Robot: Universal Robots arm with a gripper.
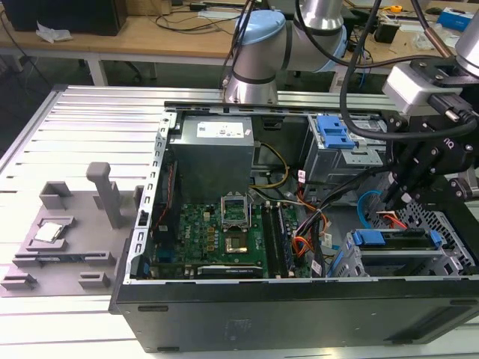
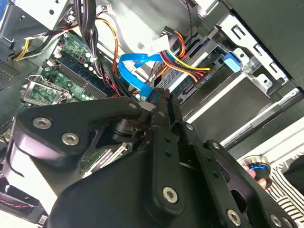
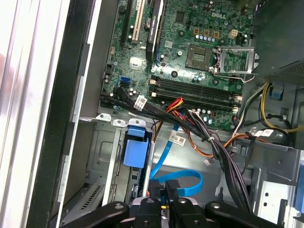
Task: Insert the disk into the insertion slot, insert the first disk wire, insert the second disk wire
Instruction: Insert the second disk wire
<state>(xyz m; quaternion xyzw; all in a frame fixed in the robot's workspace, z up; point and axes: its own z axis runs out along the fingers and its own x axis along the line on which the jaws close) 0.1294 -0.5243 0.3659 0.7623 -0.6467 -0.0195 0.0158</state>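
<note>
The disk [image 1: 397,242] lies in the insertion slot [image 1: 443,224] at the case's corner on the exterior view's right, its blue carrier [image 1: 367,238] facing the motherboard. The carrier's blue tab [image 2: 232,61] [image 3: 135,147] appears in both wrist views. My gripper [image 1: 395,200] [image 2: 160,97] [image 3: 165,191] hangs just above the disk's end, shut on the connector end of a flat blue wire [image 2: 134,64] [image 3: 183,180] that loops beside it. A red, yellow and black wire bundle [image 2: 179,58] ends at the disk's edge close to the fingertips.
The open case holds the motherboard [image 1: 217,232], a power supply [image 1: 217,153] and a taller grey cage with a blue latch [image 1: 333,133]. Black cable bundles [image 3: 223,152] cross near the gripper. A grey fixture [image 1: 67,224] lies on the table. A person's hand [image 2: 259,171] is beside the case.
</note>
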